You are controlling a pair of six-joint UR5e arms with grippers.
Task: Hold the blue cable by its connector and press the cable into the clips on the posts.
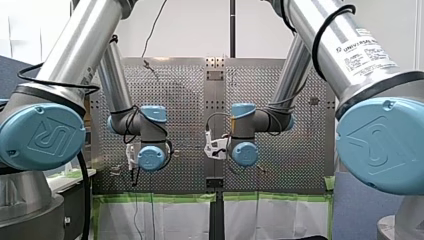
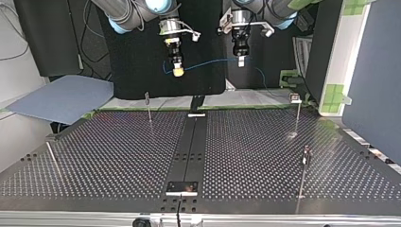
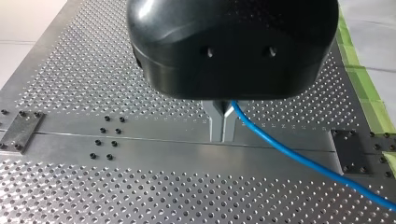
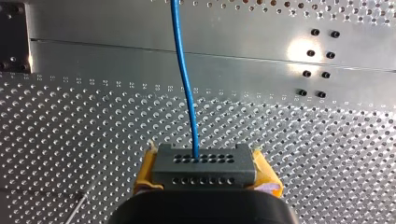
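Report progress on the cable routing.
Done: my right gripper clamps the connector, and my left gripper pinches the blue cable. In hand: the cable hangs stretched between them, above the table. Left: every clip; the cable's far end runs to the far right post.

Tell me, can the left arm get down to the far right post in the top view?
Probably yes: my left gripper hangs above, shut on the blue cable, with nothing between it and that post.

Perforated table (image 2: pixel 104 161), dark centre rail (image 2: pixel 189 146); blue mat (image 2: pixel 61 99) beyond it; green tape (image 1: pixel 160 197) edging.
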